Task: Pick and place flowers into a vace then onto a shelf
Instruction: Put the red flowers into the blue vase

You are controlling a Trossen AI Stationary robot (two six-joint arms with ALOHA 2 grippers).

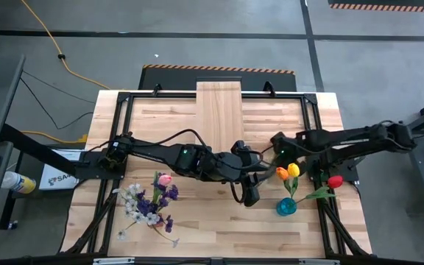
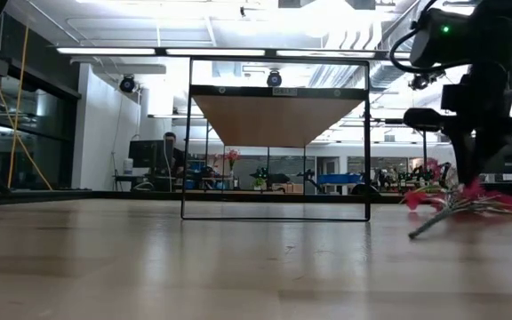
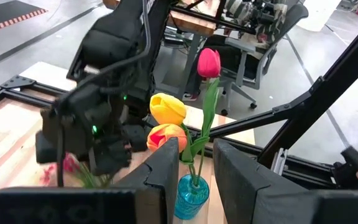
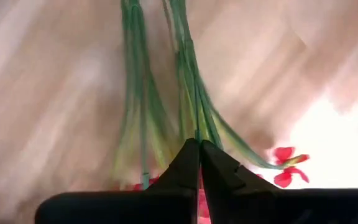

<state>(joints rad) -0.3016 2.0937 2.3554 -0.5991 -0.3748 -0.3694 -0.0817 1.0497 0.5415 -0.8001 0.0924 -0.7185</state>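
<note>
Down near the middle of the pale slatted wooden tabletop (image 1: 219, 228), the right hand (image 4: 199, 146) is pinched closed around thin green stems of a red-blossomed spray (image 4: 194, 93). Just beside it, the left hand (image 3: 194, 165), fingers partly apart and holding nothing, faces a small blue glass vase (image 1: 286, 207) carrying red, yellow and orange tulips (image 1: 291, 171). Purple, white and pink flowers (image 1: 150, 205) lie loose on the left, and the pale wood plank shelf (image 1: 219, 110) stands at the far edge.

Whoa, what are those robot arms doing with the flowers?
The right gripper is pinched shut on the green stems of a red spray lying on the table. The left gripper points, open, at the blue vase, which already holds three tulips. More flowers lie piled on the table's left.
</note>
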